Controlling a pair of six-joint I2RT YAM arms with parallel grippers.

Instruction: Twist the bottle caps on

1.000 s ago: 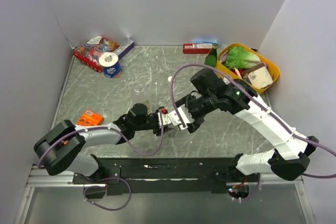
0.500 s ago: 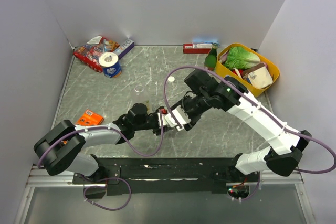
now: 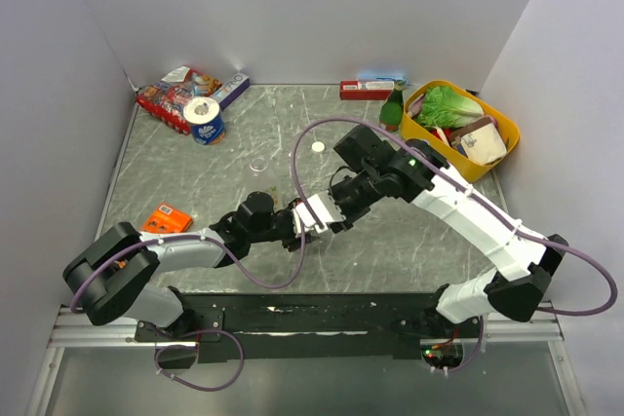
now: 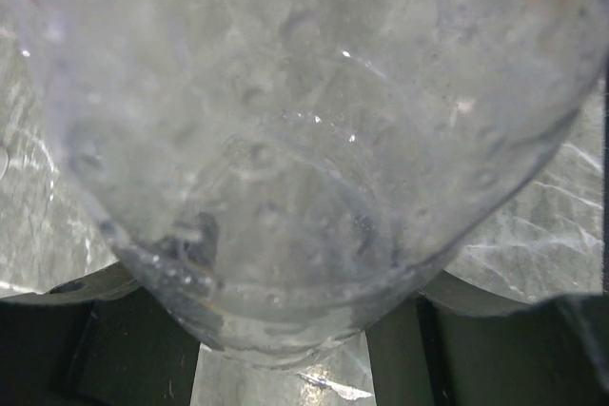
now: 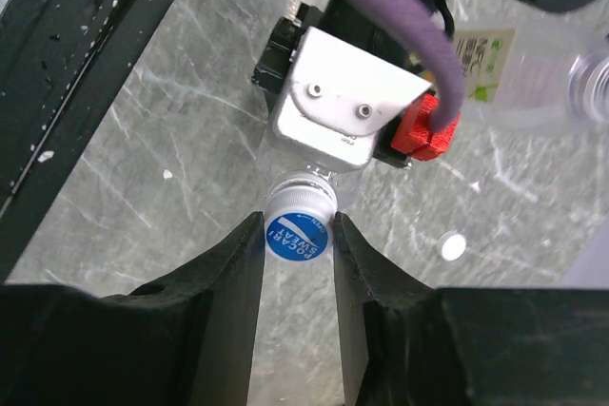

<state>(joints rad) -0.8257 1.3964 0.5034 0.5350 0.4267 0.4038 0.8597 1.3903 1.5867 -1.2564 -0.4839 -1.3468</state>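
I count two caps. One small round plastic blue cap [image 5: 298, 237], with white letters on top, sits between the fingers of my right gripper [image 5: 298, 227]. Both black fingers press on its sides, so this claw is narrow and clamped on it. One small round plain white cap [image 3: 317, 147] lies flat on the grey marbled table [image 3: 195, 192], apart from both arms.

Of bottles I count two for sure. One small clear bottle [image 4: 304, 168] of plastic fills the left wrist view. My left gripper [image 3: 300, 223] holds it by the body, its dark fingers at both sides. The blue cap is directly over the top of this bottle, but I cannot tell if the thread has caught. One small bottle with a yellow label [image 5: 487, 62] stands upright just behind the left gripper. The small clear round thing [image 3: 258, 165] farther back is the open mouth of this bottle.

The left arm lies low and reaches from its base to the table middle. The right arm rises high, arcs over the table and bends back down, with its wrist above the left gripper.
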